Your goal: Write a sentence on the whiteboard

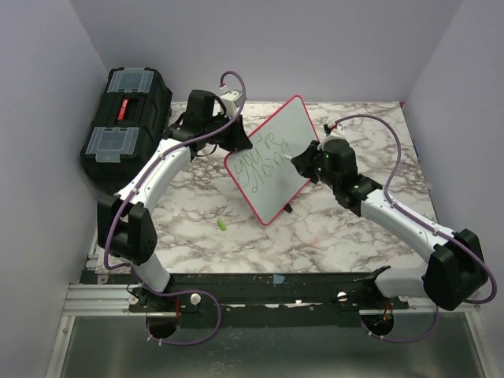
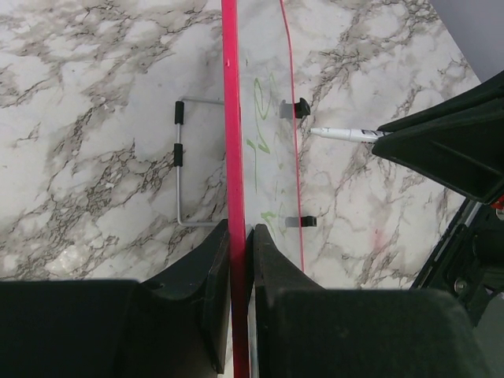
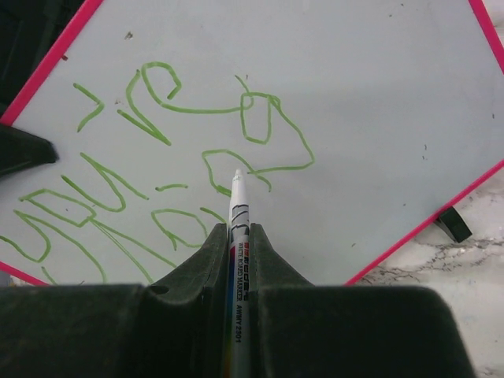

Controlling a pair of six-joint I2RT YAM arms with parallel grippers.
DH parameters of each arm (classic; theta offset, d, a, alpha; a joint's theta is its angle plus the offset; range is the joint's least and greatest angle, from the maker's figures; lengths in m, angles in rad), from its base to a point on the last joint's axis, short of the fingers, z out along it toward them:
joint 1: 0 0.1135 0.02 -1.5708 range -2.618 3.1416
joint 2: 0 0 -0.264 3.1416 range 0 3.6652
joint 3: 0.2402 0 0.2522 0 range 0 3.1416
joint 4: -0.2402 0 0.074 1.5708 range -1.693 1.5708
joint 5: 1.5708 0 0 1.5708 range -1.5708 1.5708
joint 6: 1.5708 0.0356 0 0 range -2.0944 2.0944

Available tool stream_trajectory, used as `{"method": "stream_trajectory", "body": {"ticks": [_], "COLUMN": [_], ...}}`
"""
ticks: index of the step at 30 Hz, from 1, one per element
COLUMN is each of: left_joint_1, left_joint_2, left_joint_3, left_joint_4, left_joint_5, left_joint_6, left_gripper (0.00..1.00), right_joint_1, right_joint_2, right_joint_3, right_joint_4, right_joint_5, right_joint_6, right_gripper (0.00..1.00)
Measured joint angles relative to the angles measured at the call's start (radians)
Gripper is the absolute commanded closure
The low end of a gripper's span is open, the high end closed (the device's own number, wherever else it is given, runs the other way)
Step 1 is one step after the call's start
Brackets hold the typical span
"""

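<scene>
**Thin board held by its edge, marker near the writing**

The whiteboard (image 1: 277,153) stands tilted near the middle of the bench (image 1: 346,240), a little toward 12 o'clock. The black toolbox (image 1: 126,118) sits well apart at 10 o'clock.

My left hand (image 2: 239,230) is clenched on the pink frame at the 9 o'clock edge of the board. One finger is on the front face and one is on the back.

My right hand (image 3: 239,230) is clenched on the marker (image 3: 239,236), at 3 o'clock from the board. The tip points at the lower line of the sentence (image 3: 197,134). I cannot tell whether the tip touches the surface.

I judge the board to be light, thin and stiff. Its face and frame look smooth, so it may slide or turn in a grip on one edge only. Behind it I see a wire stand (image 2: 179,165), which gives only little support. For this reason I think the frame edge is the right place to hold, with the press of the marker kept soft.

The marker is slim and smooth. It could slip backward between the fingers if I push too hard.

A small green piece (image 1: 223,225), maybe the cap, lies on the bench at 7 o'clock from the board.
</scene>
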Motion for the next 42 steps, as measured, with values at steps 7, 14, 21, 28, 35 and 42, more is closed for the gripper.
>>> {"method": "stream_trajectory", "body": {"ticks": [7,14,21,28,35,42], "left_joint_1": [-0.001,-0.003,-0.002,-0.002,-0.002,-0.002], "left_joint_2": [0.001,0.001,-0.016,-0.019,-0.019,-0.014], "left_joint_3": [0.008,0.008,-0.030,-0.041,-0.043,-0.039], "left_joint_4": [-0.002,-0.002,0.041,0.060,0.063,0.065], "left_joint_5": [0.015,0.013,0.002,-0.003,-0.014,-0.021], "left_joint_6": [-0.004,-0.008,-0.025,-0.042,-0.057,-0.072], "left_gripper": [1.00,1.00,1.00,1.00,1.00,1.00], "right_joint_1": [0.000,0.000,0.000,0.033,0.116,0.126], "right_joint_2": [-0.082,-0.151,-0.140,-0.164,-0.200,-0.227], "right_joint_3": [0.001,-0.014,-0.047,-0.125,-0.180,-0.207], "right_joint_4": [-0.150,-0.231,-0.239,-0.201,-0.156,-0.094], "right_joint_5": [0.055,0.076,0.038,-0.042,-0.050,-0.058], "right_joint_6": [0.025,0.034,0.002,-0.048,-0.091,-0.111], "right_gripper": [0.99,0.99,0.99,0.99,0.99,0.99]}}
